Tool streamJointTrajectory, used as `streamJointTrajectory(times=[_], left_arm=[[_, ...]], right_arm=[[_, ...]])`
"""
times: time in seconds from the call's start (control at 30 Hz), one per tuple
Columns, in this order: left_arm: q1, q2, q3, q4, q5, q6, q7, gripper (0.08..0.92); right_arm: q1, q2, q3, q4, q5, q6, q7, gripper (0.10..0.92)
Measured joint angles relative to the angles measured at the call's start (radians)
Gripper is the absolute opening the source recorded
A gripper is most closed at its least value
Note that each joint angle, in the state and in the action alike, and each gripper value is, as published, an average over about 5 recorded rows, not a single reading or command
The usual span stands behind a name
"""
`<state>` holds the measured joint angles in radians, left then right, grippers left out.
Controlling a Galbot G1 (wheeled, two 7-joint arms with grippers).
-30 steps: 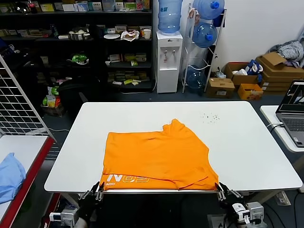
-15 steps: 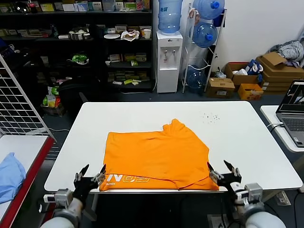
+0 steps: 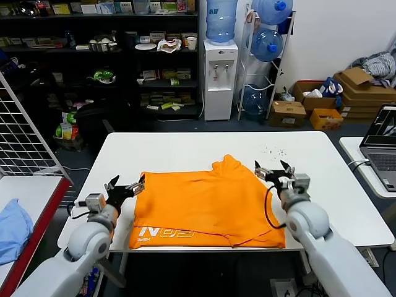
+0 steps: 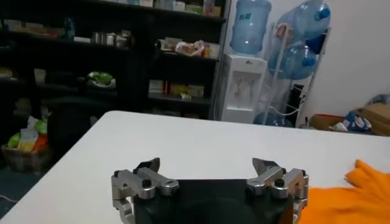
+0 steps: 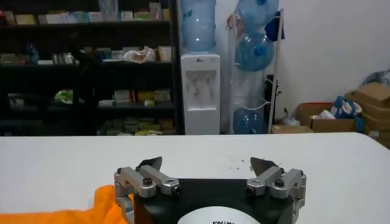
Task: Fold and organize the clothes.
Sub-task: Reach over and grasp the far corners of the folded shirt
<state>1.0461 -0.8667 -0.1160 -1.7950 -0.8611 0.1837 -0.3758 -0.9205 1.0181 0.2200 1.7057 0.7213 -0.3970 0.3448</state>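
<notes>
Head view: left gripper (image 3: 125, 187) is hovering wide open, empty, beside the orange T-shirt (image 3: 207, 201) lying half-folded mid-table (image 3: 185, 145); right gripper (image 3: 275, 171) likewise. Cotton is looking light, limp (pinch upper corners).

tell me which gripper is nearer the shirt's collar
Right. The right gripper hangs open just beside the collar; the left gripper is open at the orange shirt's far edge.

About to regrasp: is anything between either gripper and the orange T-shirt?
Nothing visible. The left gripper and right gripper are open at opposite side edges of the orange T-shirt on the white table.
</notes>
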Motion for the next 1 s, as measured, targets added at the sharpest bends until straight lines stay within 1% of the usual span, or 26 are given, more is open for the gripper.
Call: streamJointTrajectory(times=[0.2,0.4,0.67,1.0], left_arm=[[-0.157,-0.045,0.082,0.167,-0.026,0.032,0.034,0.921],[-0.239,-0.061,0.142,0.277,-0.051,0.074,0.061,0.921],[-0.283,-0.068,0.181,0.337,-0.063,0.113,0.072,0.921],[-0.32,-0.08,0.212,0.366,-0.064,0.13,0.077,0.921]], right_arm=[[0.192,0.083,-0.099,-0.211,0.018,-0.048,-0.016,0.921],[0.315,0.158,-0.165,-0.372,0.026,-0.097,-0.047,0.921],[0.393,0.22,-0.219,-0.5,0.027,-0.149,-0.068,0.921],[0.425,0.242,-0.243,-0.554,0.033,-0.194,-0.067,0.92]])
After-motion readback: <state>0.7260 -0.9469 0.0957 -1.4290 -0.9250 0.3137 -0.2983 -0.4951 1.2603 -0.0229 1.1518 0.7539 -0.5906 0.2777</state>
